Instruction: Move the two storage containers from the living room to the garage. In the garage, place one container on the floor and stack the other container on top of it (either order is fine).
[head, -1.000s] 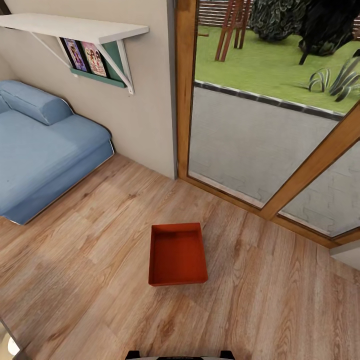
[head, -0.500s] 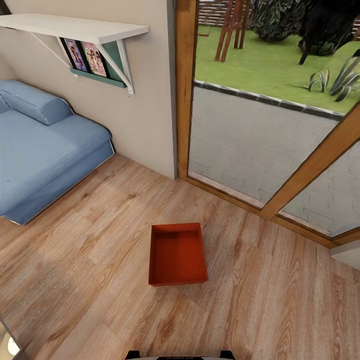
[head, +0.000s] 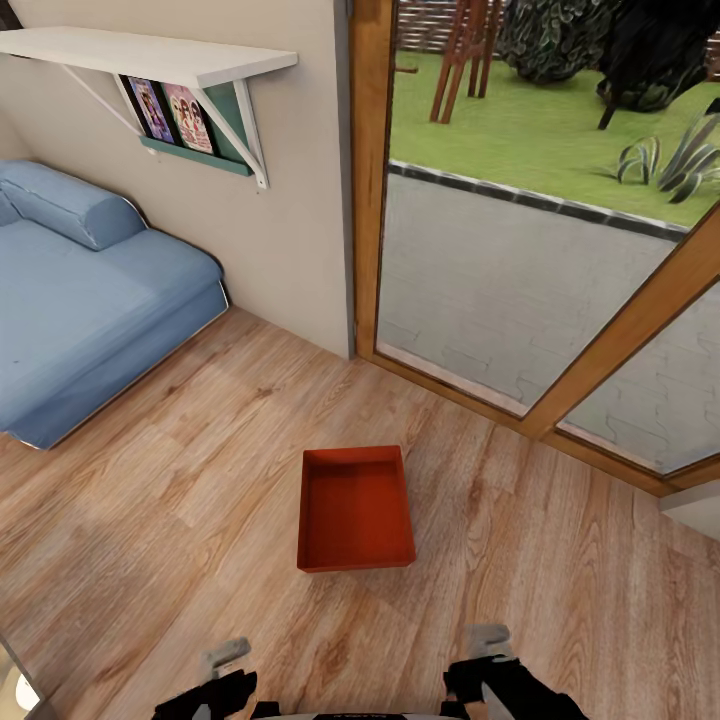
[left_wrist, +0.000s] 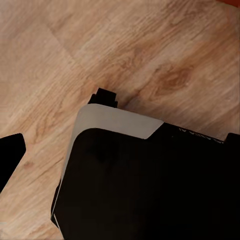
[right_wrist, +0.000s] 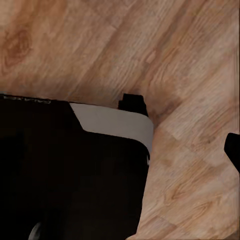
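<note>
One red-orange storage container (head: 356, 508) sits open side up on the light wood plank floor (head: 150, 520) of the living room, straight ahead of me. It lies well forward of both my arms, roughly midway between them, with bare planks separating it from each.

My left pincer (head: 226, 655) shows at the lower edge of the head view, to the container's near left; my right pincer (head: 487, 640) shows at the lower edge to its near right. Neither touches the container or has hold of anything that I can see. From these views I cannot tell how far either pincer is spread: the head view gives me only their pale tips over black housings, and each wrist camera looks down on my own dark base and the plank floor.

A blue sofa (head: 80, 290) stands off to my left under a white wall shelf (head: 150, 55). Wood-framed glass doors (head: 520, 250) rise beyond the container, facing a lawn.
</note>
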